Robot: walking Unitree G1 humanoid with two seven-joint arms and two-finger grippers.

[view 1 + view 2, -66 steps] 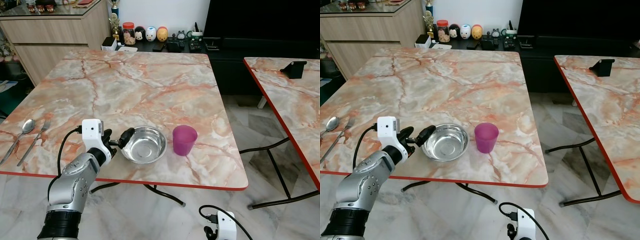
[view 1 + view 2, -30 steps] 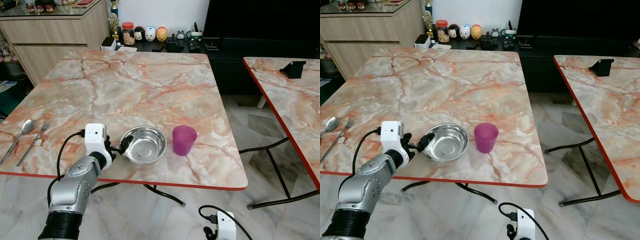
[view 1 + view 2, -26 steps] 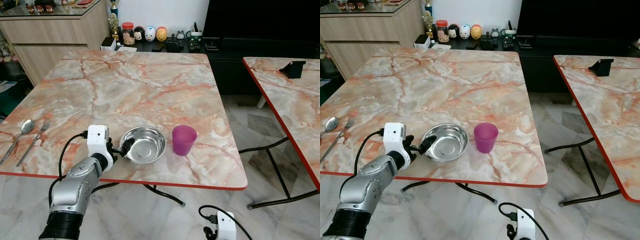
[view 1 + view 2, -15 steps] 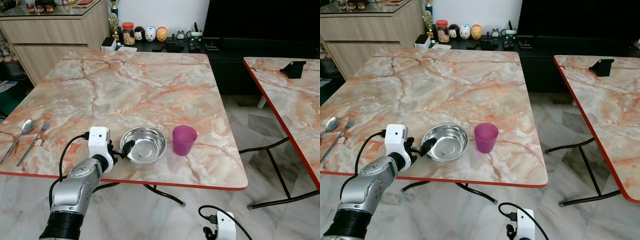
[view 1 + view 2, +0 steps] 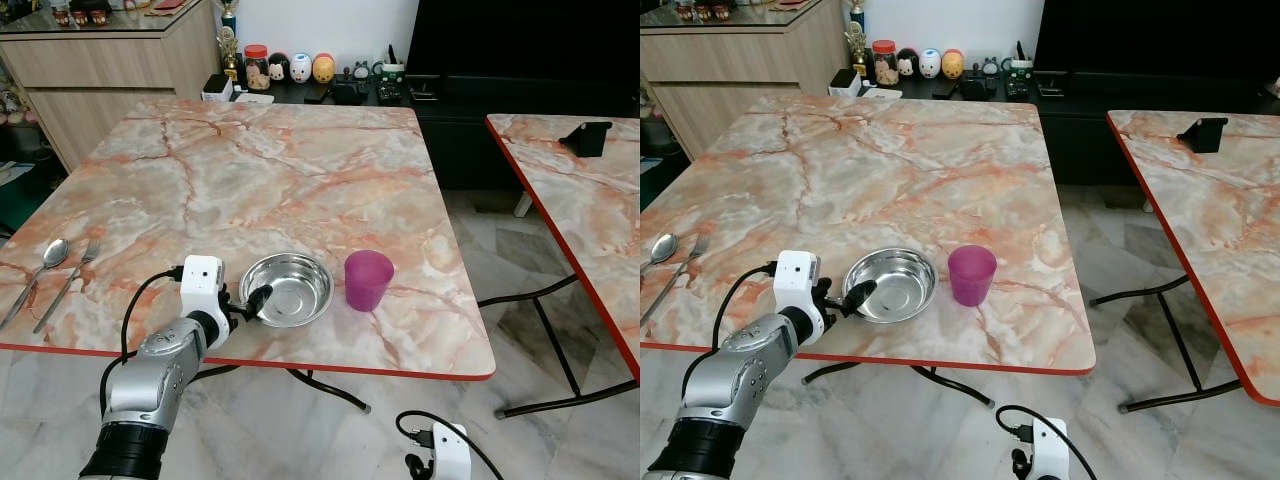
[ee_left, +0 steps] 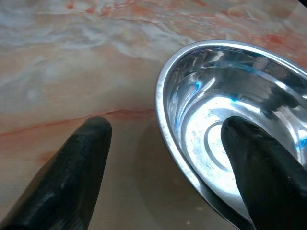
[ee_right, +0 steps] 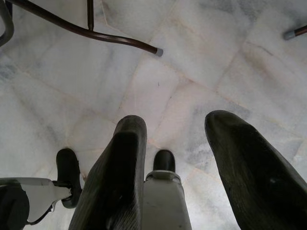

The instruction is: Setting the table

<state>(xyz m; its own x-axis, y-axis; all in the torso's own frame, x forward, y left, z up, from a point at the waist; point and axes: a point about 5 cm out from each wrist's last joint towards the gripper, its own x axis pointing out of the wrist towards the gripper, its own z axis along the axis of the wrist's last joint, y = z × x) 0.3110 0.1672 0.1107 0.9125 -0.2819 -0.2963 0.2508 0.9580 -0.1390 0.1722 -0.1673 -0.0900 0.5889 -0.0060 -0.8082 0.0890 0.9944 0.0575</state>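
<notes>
So the marble table point(image 5: 300, 170) is sitting exactly where it was, same as the camera. What's different over the last 2 seconds or so is the left arm: it has slid in toward the bowl, while the steel bowl point(image 5: 288, 288) has stayed put. The left gripper point(image 5: 246, 302) now straddles the bowl's left rim, 1 finger inside the bowl and 1 on the tabletop outside, spread apart with the rim between them and not squeezed yet. In the left wrist view the rim clearly runs between the 2 black fingers point(image 6: 76, 167). My read: it's lined up for a pinch on the rim, so the grab is close but not done.

The bowl itself is shiny stainless, shallow, empty, upright, near the front edge of the table. That thin slick rim looks easy to lose, I'd guess.

The purple cup point(image 5: 368, 279) stands just right of the bowl, apart from it. A spoon point(image 5: 44, 262) and fork point(image 5: 72, 276) lie side by side at the far left edge.

The right gripper point(image 7: 175, 158) hangs idle over the floor, fingers parted, holding nothing.
</notes>
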